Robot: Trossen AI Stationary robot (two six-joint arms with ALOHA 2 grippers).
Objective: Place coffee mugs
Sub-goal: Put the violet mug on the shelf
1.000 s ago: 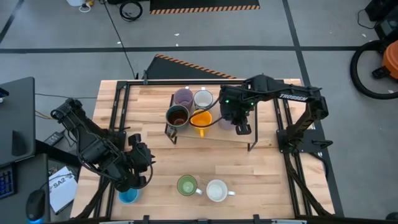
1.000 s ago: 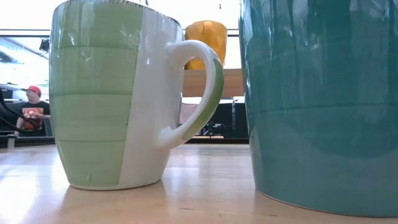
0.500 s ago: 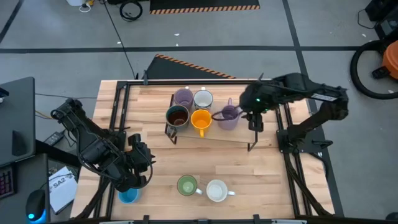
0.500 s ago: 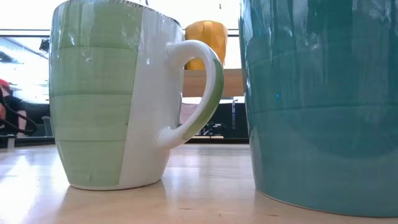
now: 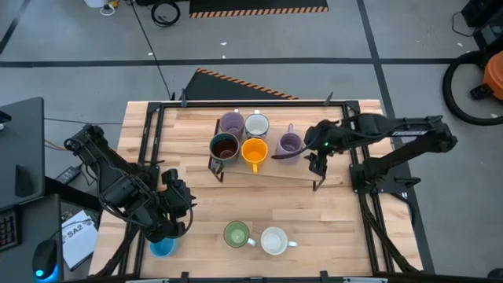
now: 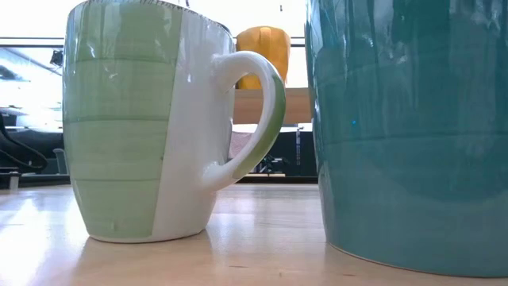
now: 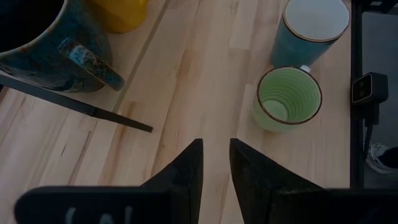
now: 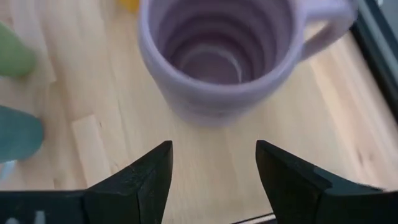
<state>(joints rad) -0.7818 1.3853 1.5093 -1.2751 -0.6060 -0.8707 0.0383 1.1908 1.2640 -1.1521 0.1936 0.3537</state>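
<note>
Right hand (image 5: 317, 156) beside lavender mug (image 5: 290, 145)

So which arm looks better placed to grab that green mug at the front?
Probably the left. Its tool hangs near the green mug, which also shows in the left wrist view. The right tool, fingers apart, is far off beside the lavender mug on the shelf.

Even overhead light is washing the wooden table (image 5: 259, 200), so only faint, soft shadows are lying under the mugs. In the low view, bright windows are blowing out the background toward 12 o'clock, and glare is streaking the teal mug (image 6: 409, 127) (its glaze is mirroring the room). The lavender mug (image 8: 217, 56) is blurring in the right wrist view, softest toward 2 o'clock.
</note>
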